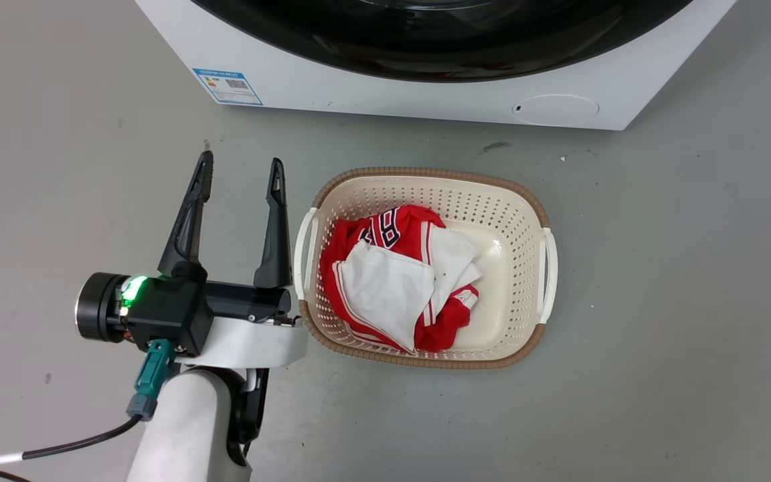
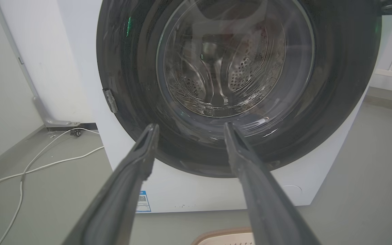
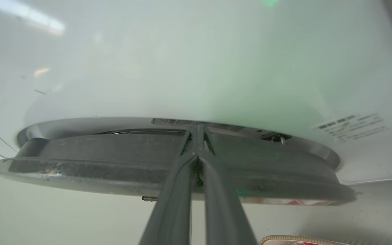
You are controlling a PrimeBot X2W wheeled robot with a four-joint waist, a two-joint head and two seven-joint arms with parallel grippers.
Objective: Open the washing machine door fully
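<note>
Right gripper point(image 3: 198, 132) closed, against door point(image 3: 107, 153) rim

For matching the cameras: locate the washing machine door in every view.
Head view: washing machine door, lower arc along the top edge.
Left wrist view: door face-on, upper centre.
Right wrist view: door edge-on, a dark band across the middle.
Shared landmark: the laundry basket, by its woven rim.

Door point(image 2: 339, 85) glossy black plastic w/ clear glass centre; basket point(image 1: 506, 201) perforated plastic; floor point(image 1: 680, 308) matt grey.
</note>
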